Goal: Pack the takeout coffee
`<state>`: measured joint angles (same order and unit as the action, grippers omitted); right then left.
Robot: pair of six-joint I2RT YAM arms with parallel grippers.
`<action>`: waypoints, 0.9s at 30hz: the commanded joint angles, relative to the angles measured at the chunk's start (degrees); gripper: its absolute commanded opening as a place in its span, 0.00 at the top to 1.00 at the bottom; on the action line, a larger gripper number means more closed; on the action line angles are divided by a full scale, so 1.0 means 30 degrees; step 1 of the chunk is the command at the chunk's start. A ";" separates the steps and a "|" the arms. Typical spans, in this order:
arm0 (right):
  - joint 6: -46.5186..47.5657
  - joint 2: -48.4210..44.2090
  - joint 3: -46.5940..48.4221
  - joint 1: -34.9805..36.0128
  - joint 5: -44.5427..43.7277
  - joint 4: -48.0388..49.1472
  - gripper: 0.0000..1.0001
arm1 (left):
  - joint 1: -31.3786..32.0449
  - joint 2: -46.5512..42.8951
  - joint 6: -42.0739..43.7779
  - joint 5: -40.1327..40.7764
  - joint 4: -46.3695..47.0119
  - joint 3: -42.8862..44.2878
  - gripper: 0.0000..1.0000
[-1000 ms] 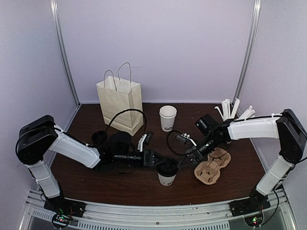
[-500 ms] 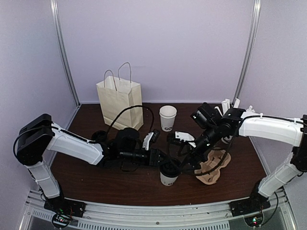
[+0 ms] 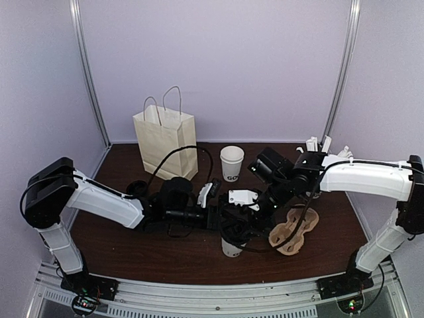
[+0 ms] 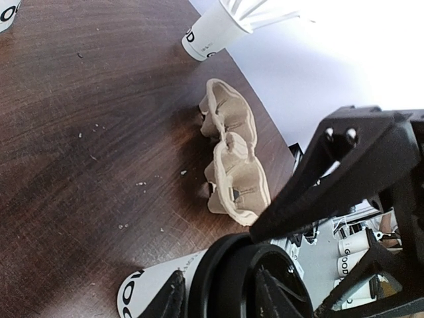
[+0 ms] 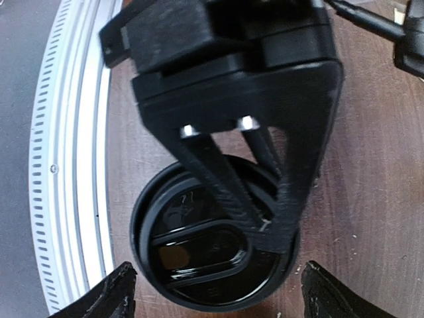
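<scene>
Two hands now meet at one cup. My left hand [image 4: 222, 298] pinches the lidded coffee cup [image 3: 229, 249] at its rim; the cup stands at six o'clock on the bench [image 3: 119, 245]. My right hand [image 5: 222, 295], a second ago nearer the carrier [image 3: 291, 228] at the cup's three o'clock, has swung above the lid [image 5: 192, 252] and spread wide. I judge a handover comes next, then the bag [image 3: 165, 142] at ten o'clock.

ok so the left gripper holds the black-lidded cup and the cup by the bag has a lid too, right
Not quite: the cup by the bag is open-topped, no lid, as the top view shows. The left gripper does hold the black-lidded cup.
</scene>
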<state>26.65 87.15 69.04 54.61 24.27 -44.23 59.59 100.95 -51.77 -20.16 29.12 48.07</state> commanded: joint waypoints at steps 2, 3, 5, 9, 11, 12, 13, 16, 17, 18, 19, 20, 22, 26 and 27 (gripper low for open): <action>-0.0315 0.0586 0.1284 0.0223 -0.1229 -0.0463 0.13 | 0.0536 0.1830 0.0635 -0.0103 -0.5530 -0.1390 0.63; -0.0266 0.0709 0.1390 0.0334 -0.1110 -0.0569 0.12 | 0.0531 0.1826 0.0618 -0.0098 -0.5484 -0.1418 0.63; -0.0152 0.0850 0.1447 0.0571 -0.0880 -0.0714 0.09 | 0.0555 0.1828 0.0542 -0.0099 -0.5359 -0.1529 0.63; -0.0025 0.1215 0.1476 0.1002 -0.0664 -0.0844 0.06 | 0.0538 0.1835 0.0344 -0.0066 -0.5171 -0.1718 0.63; -0.0037 0.1410 0.1494 0.1057 -0.0715 -0.0886 0.06 | 0.0539 0.1831 0.0281 -0.0026 -0.5105 -0.1786 0.63; -0.0096 0.1490 0.1482 0.1072 -0.0775 -0.0852 0.07 | 0.0554 0.1841 0.0262 -0.0033 -0.5059 -0.1829 0.63; -0.0184 0.1543 0.1459 0.1074 -0.0837 -0.0779 0.07 | 0.0544 0.1853 0.0223 -0.0056 -0.5011 -0.1887 0.63; -0.0428 0.1713 0.1422 0.1074 -0.1092 -0.0626 0.10 | 0.0537 0.1851 0.0110 -0.0022 -0.4856 -0.2018 0.63; -0.0514 0.1773 0.1422 0.1074 -0.1155 -0.0611 0.11 | 0.0554 0.1851 0.0098 -0.0033 -0.4799 -0.2043 0.63; -0.0566 0.1817 0.1422 0.1070 -0.1126 -0.0565 0.12 | 0.0555 0.1858 0.0086 -0.0016 -0.4784 -0.2089 0.63; -0.0605 0.1852 0.1422 0.1074 -0.1068 -0.0556 0.12 | 0.0556 0.1841 0.0080 -0.0039 -0.4757 -0.2103 0.63; -0.0683 0.1889 0.1444 0.1074 -0.0980 -0.0591 0.12 | 0.0552 0.1846 0.0047 -0.0038 -0.4742 -0.2108 0.63; -0.0817 0.1920 0.1593 0.1070 -0.0704 -0.0708 0.13 | 0.0554 0.1839 0.0030 -0.0055 -0.4717 -0.2138 0.63; -0.1151 0.2157 0.1978 0.1074 -0.0418 -0.0954 0.13 | 0.0538 0.1869 0.0038 -0.0104 -0.4672 -0.2147 0.63; -0.1246 0.2238 0.2066 0.1074 -0.0415 -0.0985 0.13 | 0.0553 0.1875 0.0045 -0.0090 -0.4662 -0.2146 0.63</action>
<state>24.91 92.53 73.25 57.52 22.28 -45.63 59.57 101.27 -52.93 -20.18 33.43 45.91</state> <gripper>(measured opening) 0.873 0.368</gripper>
